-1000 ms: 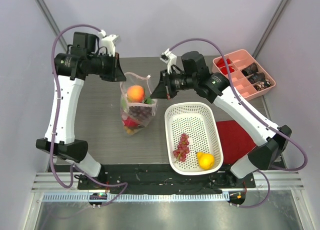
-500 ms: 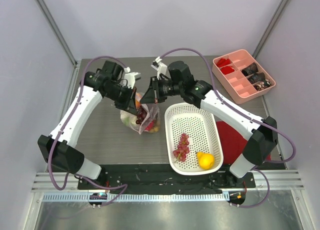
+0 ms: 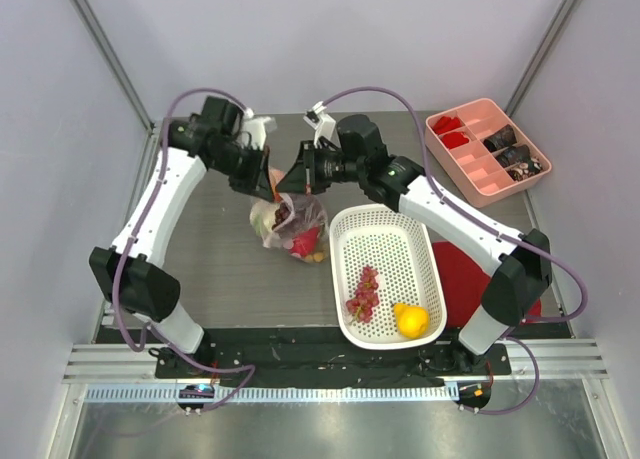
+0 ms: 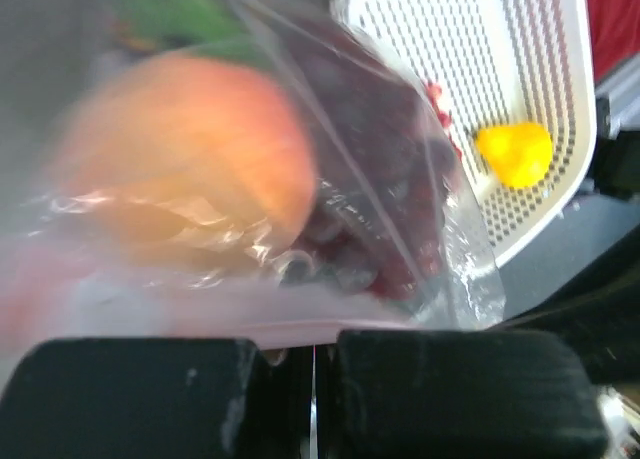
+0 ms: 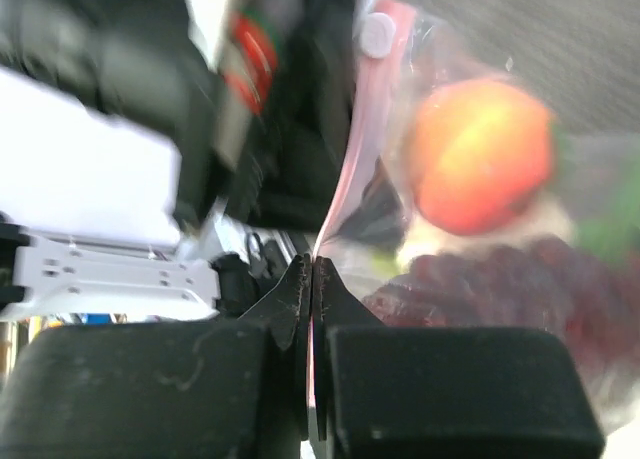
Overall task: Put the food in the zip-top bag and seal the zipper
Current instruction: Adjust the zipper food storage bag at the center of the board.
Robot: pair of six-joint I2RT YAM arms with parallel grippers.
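The zip-top bag [image 3: 290, 224] hangs over the table's middle, holding an orange [image 4: 190, 149], dark red grapes [image 4: 370, 209] and other food. My left gripper [image 3: 270, 187] and right gripper [image 3: 292, 183] meet close together at its top edge. In the left wrist view my left gripper [image 4: 315, 344] is shut on the bag's pink mouth strip, the zipper [image 4: 200, 319]. Seen from the right wrist, the right gripper [image 5: 312, 279] is shut on the same pink strip [image 5: 358, 119]. More grapes [image 3: 363, 294] and a yellow lemon [image 3: 411, 320] lie in the white basket [image 3: 345, 241].
The white basket stands just right of the bag. A red cloth [image 3: 468, 279] lies to the basket's right. A pink divided tray [image 3: 455, 114] sits at the back right corner. The left gripper's body [image 5: 280, 129] is right next to the right fingers.
The left arm has come down and both arms have drawn together. The bag's wide-open mouth has closed into a narrow bunch between the two grippers, and the bag has shifted slightly right.
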